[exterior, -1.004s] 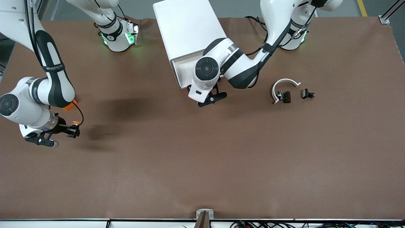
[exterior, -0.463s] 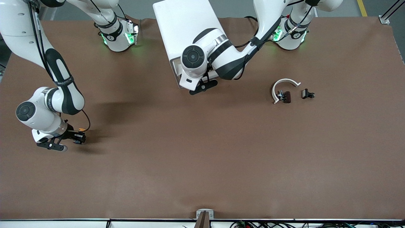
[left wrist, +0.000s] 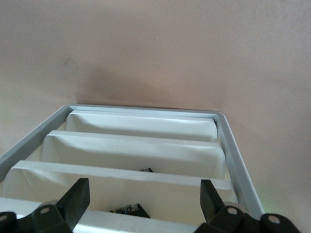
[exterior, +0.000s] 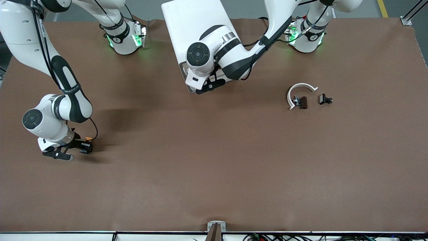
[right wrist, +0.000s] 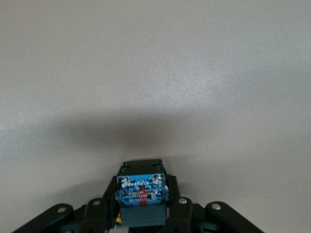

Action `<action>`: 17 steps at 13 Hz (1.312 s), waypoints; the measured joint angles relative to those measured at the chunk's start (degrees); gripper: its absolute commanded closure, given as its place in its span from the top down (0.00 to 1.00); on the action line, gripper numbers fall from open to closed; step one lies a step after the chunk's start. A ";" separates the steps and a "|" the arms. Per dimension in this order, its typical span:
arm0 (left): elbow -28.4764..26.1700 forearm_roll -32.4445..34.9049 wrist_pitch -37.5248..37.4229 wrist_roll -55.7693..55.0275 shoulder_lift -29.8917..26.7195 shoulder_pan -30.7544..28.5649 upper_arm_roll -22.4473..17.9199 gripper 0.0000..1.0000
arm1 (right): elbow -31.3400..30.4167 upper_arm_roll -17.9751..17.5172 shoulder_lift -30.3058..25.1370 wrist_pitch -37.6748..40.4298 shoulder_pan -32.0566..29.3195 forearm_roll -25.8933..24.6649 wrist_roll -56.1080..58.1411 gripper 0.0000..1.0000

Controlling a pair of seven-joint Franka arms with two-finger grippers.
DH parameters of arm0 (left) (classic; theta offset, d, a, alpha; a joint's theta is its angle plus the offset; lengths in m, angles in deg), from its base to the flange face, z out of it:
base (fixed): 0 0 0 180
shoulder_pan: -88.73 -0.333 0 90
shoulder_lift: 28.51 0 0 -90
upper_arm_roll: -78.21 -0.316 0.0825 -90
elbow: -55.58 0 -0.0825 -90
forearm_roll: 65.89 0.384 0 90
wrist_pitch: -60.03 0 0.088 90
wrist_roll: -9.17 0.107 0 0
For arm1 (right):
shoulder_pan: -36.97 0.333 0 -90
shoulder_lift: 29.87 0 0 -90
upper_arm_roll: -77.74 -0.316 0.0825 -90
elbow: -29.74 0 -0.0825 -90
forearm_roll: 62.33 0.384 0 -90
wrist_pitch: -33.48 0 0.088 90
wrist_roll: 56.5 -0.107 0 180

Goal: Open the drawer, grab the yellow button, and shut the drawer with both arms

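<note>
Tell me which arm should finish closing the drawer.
Left. The left gripper hangs open at the drawer front, while the right gripper is at the table's right-arm end with the button.

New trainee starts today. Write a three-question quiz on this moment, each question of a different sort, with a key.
1. True or false: the left gripper is at the front of the cabinet, fingers spread.
2. What sits between the right gripper's fingers?
A. a black clip
B. the button
C. the white arc
3. Fill in: the two black clips lie toward the ____ arm's end of the table.

Key:
1. True; the left wrist view shows the drawer fronts between open fingers.
2. B; whether it is gripped or just released cannot be told.
3. left
</note>
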 measured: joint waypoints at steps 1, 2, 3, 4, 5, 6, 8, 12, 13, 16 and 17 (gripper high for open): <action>-0.12 0.00 -0.12 -0.68 0.00 0.00 0.44 1.00 | 0.11 -0.04 0.03 0.00 0.00 0.00 1.21 1.00; -0.28 0.00 -0.19 -1.20 0.00 0.01 0.81 1.00 | 0.36 -0.03 0.03 0.00 0.00 0.00 2.44 1.00; -0.43 0.00 -0.20 -1.49 0.00 0.01 0.98 1.00 | 0.65 -0.04 0.03 0.11 0.00 0.00 3.21 1.00; -0.55 -0.02 -0.20 -1.63 0.01 0.01 1.06 1.00 | 1.05 -0.04 0.00 0.83 0.00 0.00 3.67 1.00; -0.60 -0.15 -0.20 -1.72 0.01 0.01 1.12 1.00 | 1.76 -0.05 -0.17 2.72 0.00 0.00 3.91 1.00; -0.62 -0.43 -0.20 -1.76 0.01 0.01 1.15 1.00 | 2.74 -0.09 -0.67 5.36 0.00 0.00 4.01 1.00; -0.68 -1.90 -0.20 -2.02 0.01 -0.01 1.16 1.00 | 5.17 -0.18 -2.44 12.11 0.00 0.00 4.15 1.00; -0.88 -2.74 -0.20 -3.64 0.06 -0.36 1.14 1.00 | 7.50 -0.18 -7.84 22.28 -0.01 0.00 5.78 1.00; -0.88 -2.75 -0.20 -3.74 0.07 -0.37 1.14 1.00 | 7.63 -0.16 -9.20 24.10 -0.05 0.00 6.32 1.00; -0.92 -2.98 -0.19 -4.34 0.14 -0.54 1.10 1.00 | 9.22 -0.11 -14.67 33.10 -0.75 0.00 7.91 1.00; -0.91 -3.32 -0.12 -4.79 0.16 -0.76 1.08 1.00 | 10.37 -0.11 -16.71 37.21 -0.86 0.00 8.04 1.00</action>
